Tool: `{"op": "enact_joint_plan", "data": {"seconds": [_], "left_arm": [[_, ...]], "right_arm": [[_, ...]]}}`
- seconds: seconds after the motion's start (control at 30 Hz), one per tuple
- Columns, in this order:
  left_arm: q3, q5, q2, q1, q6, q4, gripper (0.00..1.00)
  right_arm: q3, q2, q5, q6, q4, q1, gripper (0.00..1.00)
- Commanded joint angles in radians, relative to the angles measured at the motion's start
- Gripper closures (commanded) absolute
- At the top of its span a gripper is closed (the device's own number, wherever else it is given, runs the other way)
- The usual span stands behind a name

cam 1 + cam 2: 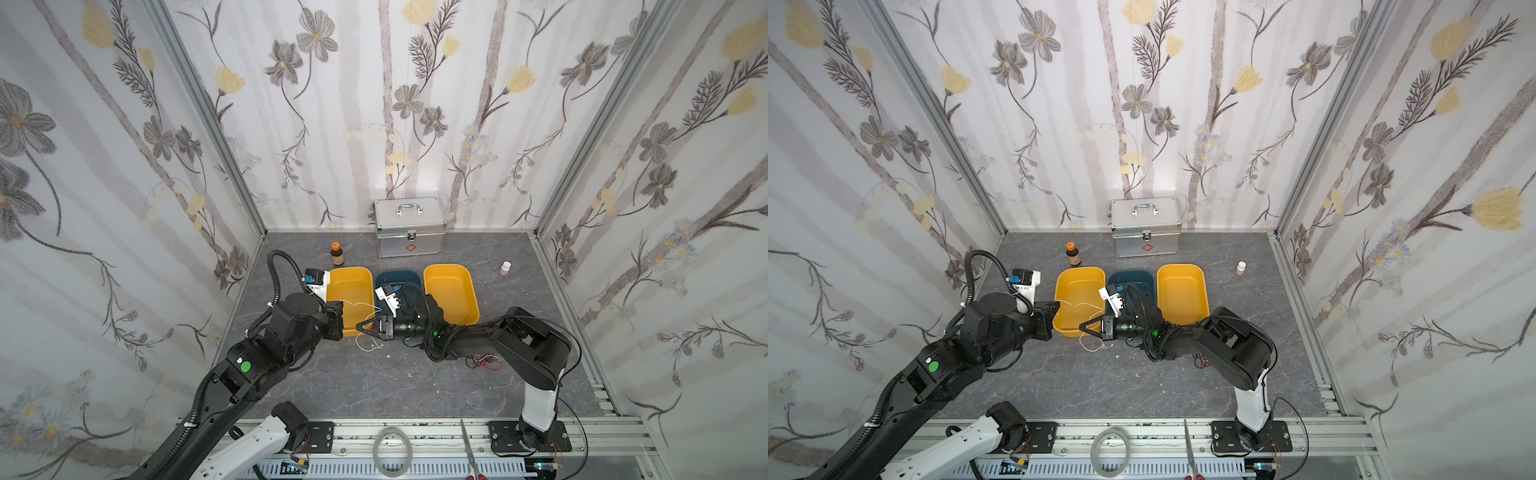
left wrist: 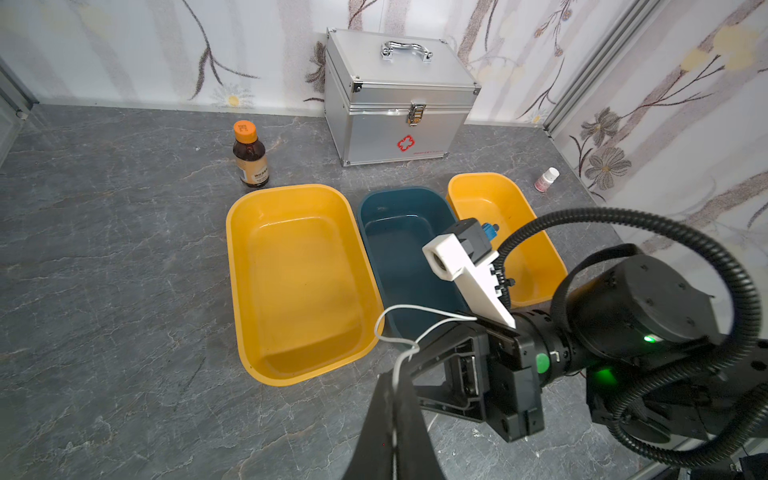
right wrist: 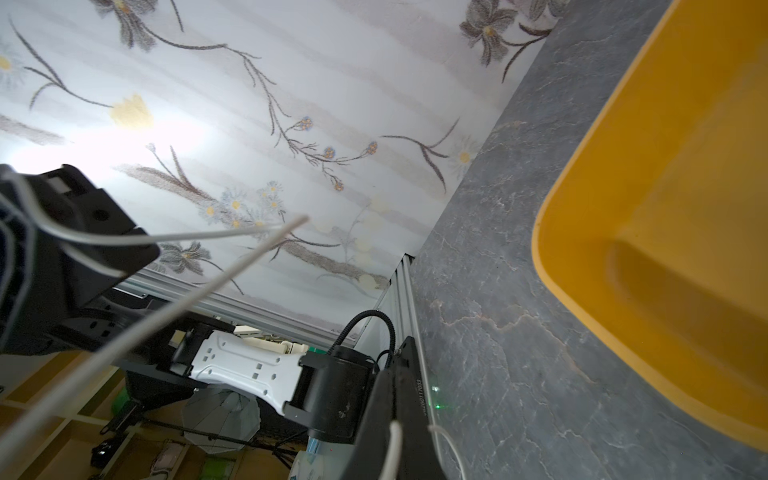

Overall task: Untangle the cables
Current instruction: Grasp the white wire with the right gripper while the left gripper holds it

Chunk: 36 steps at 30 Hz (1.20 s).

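While both arms meet before the trays, a top view shows the left gripper (image 1: 340, 308) and right gripper (image 1: 360, 327) each clenched on one white cable (image 1: 371, 306), slack over a yellow tray (image 1: 351, 269); red and black cables (image 1: 484, 362) lie heaped beneath the right arm.
Left wrist: two yellow trays, one teal tray (image 2: 399, 190); cable pinched between left fingers (image 2: 386, 415).
Right wrist: same cable (image 3: 395, 440) pinched.
Judged step: freeing the white cable; next, open the right gripper, then the left.
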Motion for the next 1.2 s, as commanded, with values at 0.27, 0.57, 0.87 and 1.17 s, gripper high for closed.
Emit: {"op": "enact_joint_plan", "data": {"seconds": [0.27,0.57,0.87,1.17], "left_arm": [[-0.029,0.048,-0.006,0.058,-0.005,0.059,1.00],[-0.053,0.040,0.034,0.113,0.012,0.113,1.00],[-0.140,0.145,0.099,0.258,-0.049,0.253,1.00],[-0.216,0.207,0.189,0.317,-0.082,0.366,1.00]], "right_arm": [[0.224,-0.045,0.092,-0.322,-0.382,-0.011,0.93],[0.423,0.103,0.087,-0.369,-0.473,-0.041,0.92],[0.548,0.236,0.107,-0.378,-0.507,-0.063,0.90],[0.603,0.273,0.182,-0.430,-0.686,-0.064,0.79]]}}
